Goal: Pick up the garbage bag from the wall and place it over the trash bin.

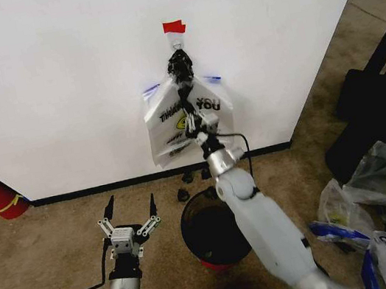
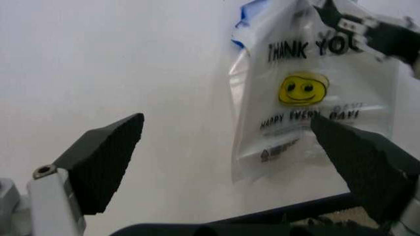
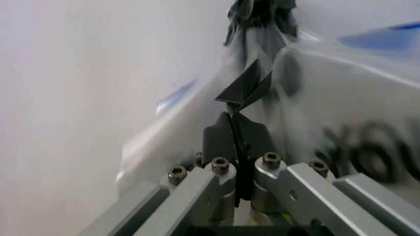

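Up on the wall (image 1: 54, 79), right claw (image 1: 183, 79) pinched tight on garbage bag (image 1: 210, 111) (near its top); left claw (image 1: 131, 209) wide, beside trash bin (image 1: 194, 238).

Garbage bag (image 1: 187, 119) hanging on wall (image 1: 56, 86)

We see the right arm (image 1: 268, 228) covering the middle of the garbage bag (image 1: 168, 130), hiding part of its print, and overlapping the trash bin (image 1: 201, 233). In the right wrist view the bag's lettering (image 3: 367, 152) blurs and runs off the edge.
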You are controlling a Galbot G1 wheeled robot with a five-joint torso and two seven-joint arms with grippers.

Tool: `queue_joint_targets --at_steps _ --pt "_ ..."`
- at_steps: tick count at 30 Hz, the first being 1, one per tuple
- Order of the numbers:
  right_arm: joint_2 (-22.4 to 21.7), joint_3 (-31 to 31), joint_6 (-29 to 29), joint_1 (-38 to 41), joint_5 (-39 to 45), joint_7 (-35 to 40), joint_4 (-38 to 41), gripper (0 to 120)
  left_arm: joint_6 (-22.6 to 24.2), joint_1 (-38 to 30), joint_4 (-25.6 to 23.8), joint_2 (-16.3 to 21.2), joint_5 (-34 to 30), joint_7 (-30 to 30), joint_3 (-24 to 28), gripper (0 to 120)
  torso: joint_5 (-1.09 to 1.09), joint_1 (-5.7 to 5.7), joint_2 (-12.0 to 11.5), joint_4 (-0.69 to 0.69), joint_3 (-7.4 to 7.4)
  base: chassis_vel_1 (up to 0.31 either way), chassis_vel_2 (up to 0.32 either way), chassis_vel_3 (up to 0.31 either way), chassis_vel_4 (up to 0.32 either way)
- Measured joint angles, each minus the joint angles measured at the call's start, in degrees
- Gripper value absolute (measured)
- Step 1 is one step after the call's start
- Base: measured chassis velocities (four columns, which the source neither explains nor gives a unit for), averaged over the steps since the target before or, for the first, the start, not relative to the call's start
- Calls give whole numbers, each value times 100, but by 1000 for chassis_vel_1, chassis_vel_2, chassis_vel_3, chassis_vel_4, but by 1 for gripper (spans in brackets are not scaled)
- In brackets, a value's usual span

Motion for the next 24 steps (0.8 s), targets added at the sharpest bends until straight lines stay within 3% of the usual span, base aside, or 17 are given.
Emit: queue_joint_targets --at_steps 11,24 --pt "-543 475 272 -1407 -61 -762 809 0 -65 217 -293 -42 124 -34 11 100 1 0 0 1 -1 0 0 0 0" --pt "-809 720 884 -2208 86 -1497 707 0 -122 305 -408 -57 192 -79 9 100 0 0 0 1 0 0 0 0 0"
